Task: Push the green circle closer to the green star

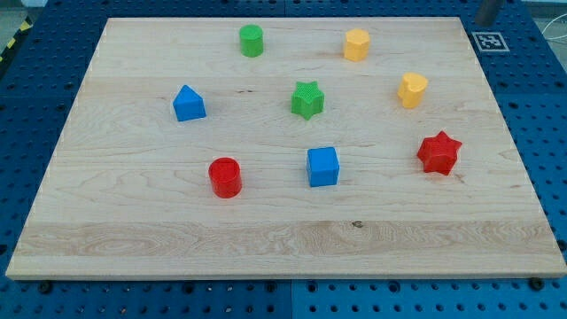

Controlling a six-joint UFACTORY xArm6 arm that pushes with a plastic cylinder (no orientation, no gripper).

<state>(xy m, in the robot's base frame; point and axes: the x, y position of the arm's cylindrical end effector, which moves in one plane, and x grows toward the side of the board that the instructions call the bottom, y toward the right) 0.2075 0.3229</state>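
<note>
My tip is showing in the camera view; a grey blurred piece is cutting in at the view's top right corner (487, 11), and it belongs to the rod. So the tip is standing off the board, well clear of the blocks, and it is touching none of them. There are no jaws on this arm to open or close, and nothing is being held.

The green cylinder-shaped plastic block (the circle) (252, 40) is standing near the top edge of the light wooden board (133, 230), left of centre. The green star-shaped plastic block (307, 99) is sitting below it & to the view's right, well apart, with bare wood between them.

Others, going outward: a blue house-like block (189, 104) at the left, a red cylinder block (225, 177) & a blue cube (322, 167) lower down, a red star block (438, 152) at the right. Two yellow blocks, one at top (356, 44) and one right of the green star (412, 89); their exact shapes are hard to make out.

The board is lying on a blue perforated table (540, 97); a black-white marker tag (490, 41) is beside the top right corner.
</note>
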